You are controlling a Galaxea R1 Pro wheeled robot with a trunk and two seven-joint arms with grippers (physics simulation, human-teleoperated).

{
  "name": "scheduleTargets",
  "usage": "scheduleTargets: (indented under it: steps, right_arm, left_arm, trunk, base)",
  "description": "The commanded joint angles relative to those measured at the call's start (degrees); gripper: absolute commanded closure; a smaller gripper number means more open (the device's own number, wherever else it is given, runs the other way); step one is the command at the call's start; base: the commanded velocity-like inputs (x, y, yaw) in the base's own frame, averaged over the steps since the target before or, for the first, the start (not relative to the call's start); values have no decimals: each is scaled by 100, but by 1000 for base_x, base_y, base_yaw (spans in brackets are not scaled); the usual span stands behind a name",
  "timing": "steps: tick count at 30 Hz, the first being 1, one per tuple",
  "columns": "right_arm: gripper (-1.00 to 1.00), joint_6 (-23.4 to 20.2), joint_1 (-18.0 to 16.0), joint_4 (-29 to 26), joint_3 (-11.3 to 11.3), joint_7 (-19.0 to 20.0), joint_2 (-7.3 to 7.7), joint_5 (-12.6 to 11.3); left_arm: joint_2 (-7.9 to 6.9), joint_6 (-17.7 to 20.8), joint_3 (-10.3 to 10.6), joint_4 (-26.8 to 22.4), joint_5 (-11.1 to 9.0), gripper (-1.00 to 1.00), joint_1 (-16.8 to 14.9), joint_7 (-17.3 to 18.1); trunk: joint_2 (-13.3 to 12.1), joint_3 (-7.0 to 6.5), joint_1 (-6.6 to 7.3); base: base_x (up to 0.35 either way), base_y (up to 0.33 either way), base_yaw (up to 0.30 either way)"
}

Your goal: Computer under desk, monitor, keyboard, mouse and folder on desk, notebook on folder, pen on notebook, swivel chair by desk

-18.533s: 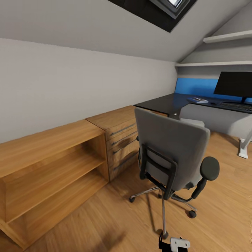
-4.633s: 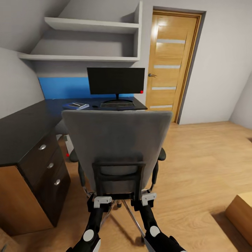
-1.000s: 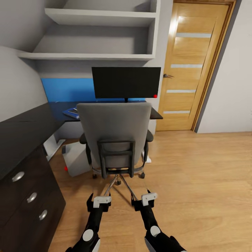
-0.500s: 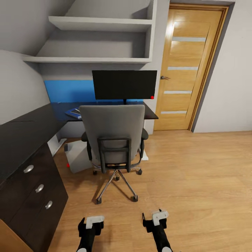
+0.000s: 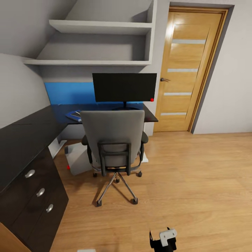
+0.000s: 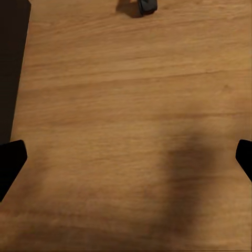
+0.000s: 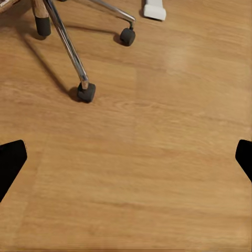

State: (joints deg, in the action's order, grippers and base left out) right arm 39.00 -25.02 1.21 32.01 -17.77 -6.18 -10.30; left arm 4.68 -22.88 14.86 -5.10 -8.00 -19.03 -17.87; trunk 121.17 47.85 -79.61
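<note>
The grey swivel chair stands with its back to me, tucked in front of the black L-shaped desk. The black monitor stands on the desk behind it. A corner of the blue folder lies on the desk left of the backrest. The silver computer sits on the floor under the desk. Keyboard and mouse are hidden behind the backrest; part of the notebook and pen shows on the folder. My right gripper hangs open low over the floor, short of the chair's caster. My left gripper is open over bare planks.
Three drawers with silver knobs face the floor at my left. An oak door is shut at the back right, and grey shelves hang above the desk. A white desk foot sits beyond the chair base.
The view has risen, and both arms have dropped toward the picture's lower edge. The chair stays by the desk with nothing holding it.
</note>
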Motion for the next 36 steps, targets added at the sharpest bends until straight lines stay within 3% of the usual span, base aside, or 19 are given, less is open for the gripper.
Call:
scheduleTargets:
  steps: [1,8,12,36]
  right_arm:
    - [-100,30,5,12,50,-11,-3,-45]
    - [-100,-12,70,16,57,7,2,-10]
    - [-100,-25,368,19,60,9,2,-7]
    - [-100,-24,426,19,60,2,3,-7]
  left_arm:
    - [-1,-44,52,38,-55,-100,-4,-5]
    - [-3,-29,52,78,-53,-100,-4,19]
    - [-3,-8,52,164,-52,-100,-4,20]
    - [-3,-6,52,210,-52,-100,-4,27]
  trunk:
    - [-39,-13,24]
    - [-320,-139,177]
    - [-480,-211,265]
    - [-1443,-642,792]
  base:
    - [0,0,0]
    - [0,0,0]
    - [0,0,0]
    - [0,0,0]
